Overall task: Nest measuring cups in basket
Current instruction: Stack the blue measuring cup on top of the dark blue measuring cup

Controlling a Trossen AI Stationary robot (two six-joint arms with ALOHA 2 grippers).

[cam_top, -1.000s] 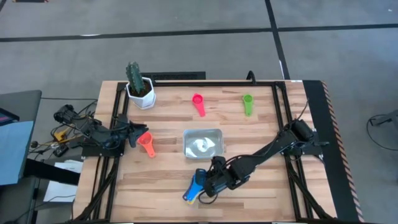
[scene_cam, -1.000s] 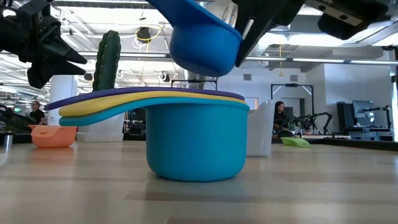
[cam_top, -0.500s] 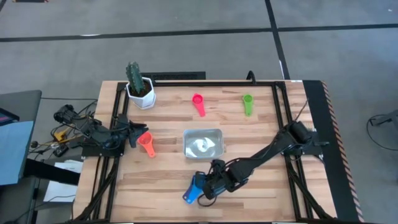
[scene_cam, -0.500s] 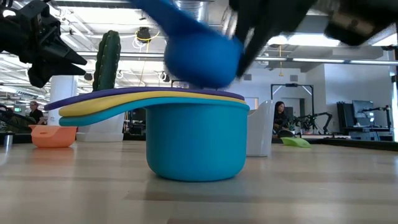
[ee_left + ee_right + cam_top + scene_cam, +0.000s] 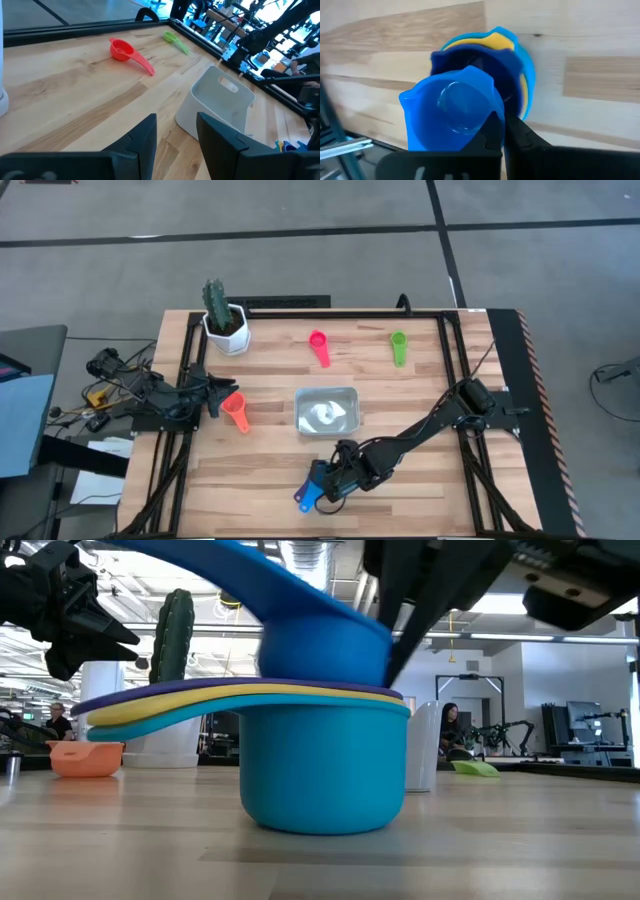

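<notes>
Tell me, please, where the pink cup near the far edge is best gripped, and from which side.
Grip the pink cup by its flat handle, coming straight down from above. In the high view it lies alone on bare table, bowl toward the far edge, handle pointing toward the basket. The handle is narrow enough for a pincer; the round bowl probably would slip.

I can read no text from here. I find no label, brand, number or sign on the measuring cups (image 5: 322, 765), the basket (image 5: 325, 410), the cactus pot (image 5: 227, 330) or the table (image 5: 270, 480). The room beyond the far edge shows only lights, equipment and people, nothing I can make out as lettering.
</notes>
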